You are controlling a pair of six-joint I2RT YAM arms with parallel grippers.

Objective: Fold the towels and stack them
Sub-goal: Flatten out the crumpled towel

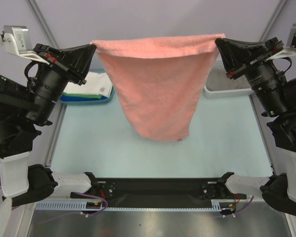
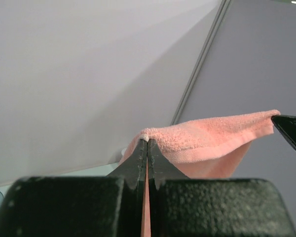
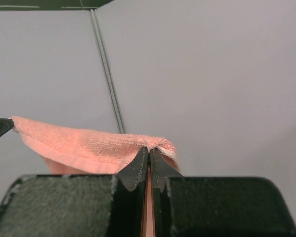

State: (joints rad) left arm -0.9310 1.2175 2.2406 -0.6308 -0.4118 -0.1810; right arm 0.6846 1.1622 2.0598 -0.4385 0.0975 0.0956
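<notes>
High over the table [image 1: 222,143], the top camera shows the left gripper [image 1: 92,47] and right gripper [image 1: 218,42] each clamping an upper corner of the salmon towel [image 1: 155,94], which hangs between them. In the left wrist view, fingers [image 2: 160,165] are pressed together on pink cloth. The right wrist view shows the same pinch.

Top view: high, behind arm bases [image 1: 91,185], looks down and forward across table [image 1: 89,143] toward back wall [image 1: 153,19]; wide, far, takes in whole workspace.
Left wrist view: sits just behind left gripper [image 2: 147,140], looks along fingers, tilted up at wall; very close.
Right wrist view: same setup behind right gripper [image 3: 149,149].
Shared: top edge of pink towel [image 1: 158,94] in all three; each wrist view catches opposite gripper's tip at frame edge.
</notes>
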